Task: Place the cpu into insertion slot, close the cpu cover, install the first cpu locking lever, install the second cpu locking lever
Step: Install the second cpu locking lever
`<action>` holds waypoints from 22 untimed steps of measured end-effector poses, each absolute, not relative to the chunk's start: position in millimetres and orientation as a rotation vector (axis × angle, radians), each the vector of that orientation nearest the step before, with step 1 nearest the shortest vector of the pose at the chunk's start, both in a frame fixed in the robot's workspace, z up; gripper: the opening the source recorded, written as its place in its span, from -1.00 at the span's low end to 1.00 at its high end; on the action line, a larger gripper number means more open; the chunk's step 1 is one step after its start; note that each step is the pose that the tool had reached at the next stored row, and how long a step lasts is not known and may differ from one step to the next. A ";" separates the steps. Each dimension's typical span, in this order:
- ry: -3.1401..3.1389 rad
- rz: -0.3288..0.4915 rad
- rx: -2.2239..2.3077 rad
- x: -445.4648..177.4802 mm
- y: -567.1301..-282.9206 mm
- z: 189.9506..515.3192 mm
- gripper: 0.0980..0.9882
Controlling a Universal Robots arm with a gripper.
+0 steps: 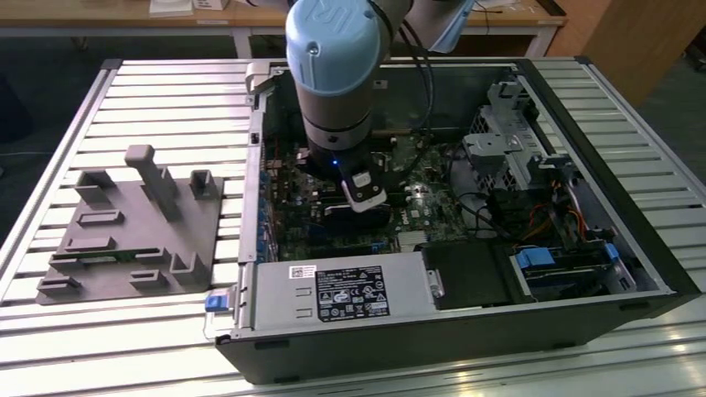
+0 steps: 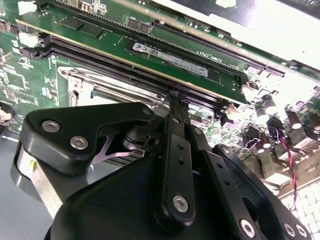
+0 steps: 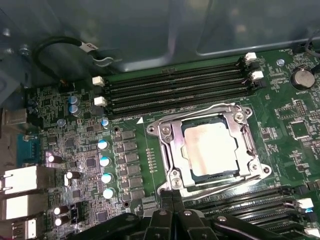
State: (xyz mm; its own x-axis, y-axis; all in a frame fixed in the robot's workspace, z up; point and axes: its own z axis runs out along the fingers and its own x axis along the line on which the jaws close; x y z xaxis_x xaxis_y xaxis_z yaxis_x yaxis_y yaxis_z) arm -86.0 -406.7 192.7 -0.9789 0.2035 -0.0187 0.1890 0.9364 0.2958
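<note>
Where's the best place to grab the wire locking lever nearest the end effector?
Likely from straight above, pinching across the thin locking lever mid-length: it lies flat along the cpu cover edge, beside the end effector.

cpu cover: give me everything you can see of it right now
In the first wrist view the cpu cover is a thin silvery metal square frame with a square window, lying flat and closed over the insertion slot. The cpu, its metal top shiny, shows through the window. Thin wire levers run along its sides. The frame sits on the green board between the black memory slots. The gripper is at the frame's near edge; contact is unclear.
</note>
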 end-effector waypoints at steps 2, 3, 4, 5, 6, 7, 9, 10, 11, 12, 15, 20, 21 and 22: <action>3.042 0.464 0.309 -86.1 -406.7 191.8 -0.98; 3.042 0.467 0.309 -86.0 -406.7 191.3 -0.98; 3.042 0.469 0.309 -86.1 -406.7 190.8 -0.98; 3.042 0.470 0.309 -86.1 -406.7 190.4 -0.98; 3.041 0.471 0.309 -86.1 -406.7 189.9 -0.98; 3.042 0.472 0.309 -86.1 -406.7 189.3 -0.98; 3.042 0.472 0.309 -86.2 -406.8 188.5 -0.98; 3.042 0.471 0.309 -86.2 -406.8 188.3 -0.98; 3.042 0.472 0.309 -86.2 -406.8 188.1 -0.98; 3.042 0.472 0.309 -86.3 -406.7 187.9 -0.98; 3.041 0.473 0.310 -86.9 -404.4 187.4 -0.98; 3.042 0.469 0.310 -87.0 -399.6 187.6 -0.98; 3.041 0.468 0.309 -87.0 -399.5 188.7 -0.98; 3.042 0.467 0.309 -87.0 -399.5 190.8 -0.98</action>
State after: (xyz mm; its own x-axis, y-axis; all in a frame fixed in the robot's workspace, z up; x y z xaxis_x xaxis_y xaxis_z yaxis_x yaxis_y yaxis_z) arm -87.0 -399.5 190.8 -0.9788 0.2040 -0.0180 0.1893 0.9345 0.3016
